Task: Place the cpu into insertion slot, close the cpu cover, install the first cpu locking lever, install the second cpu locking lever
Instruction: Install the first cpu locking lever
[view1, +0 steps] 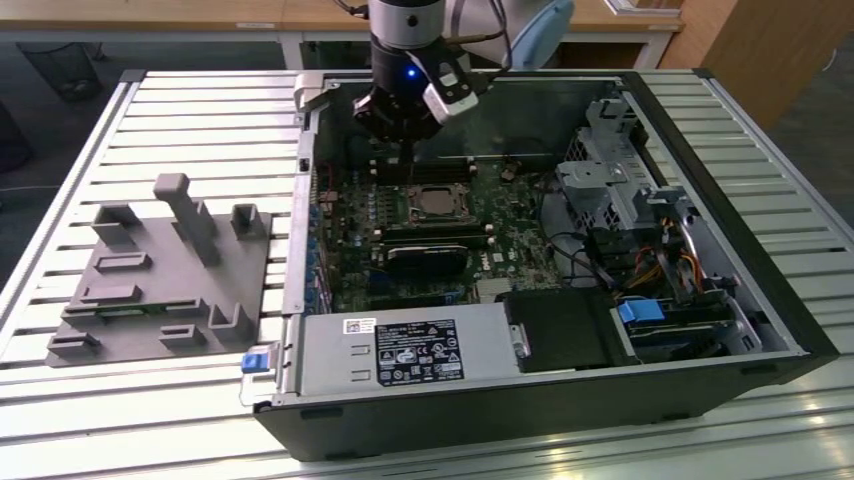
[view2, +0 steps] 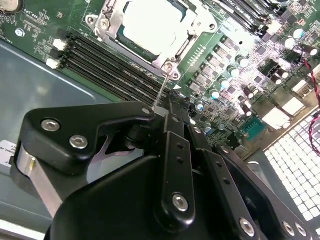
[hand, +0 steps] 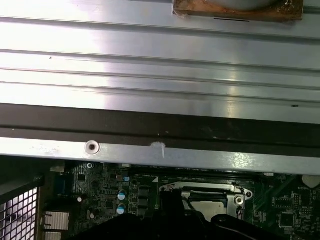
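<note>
Gripper (view1: 400, 125) hovers above green board, just behind insertion slot (view1: 435, 200). Cpu (view2: 150, 27) seated, cpu cover (view2: 172, 62) closed over it. Fingers (view2: 172, 127) together, empty.

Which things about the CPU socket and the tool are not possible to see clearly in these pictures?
- Tool tip: second wrist view, its own black body hides whether it is open or shut.
- CPU cover: first wrist view, lower part hidden behind the tool.
- Locking levers: exterior view, too small around the CPU.
</note>
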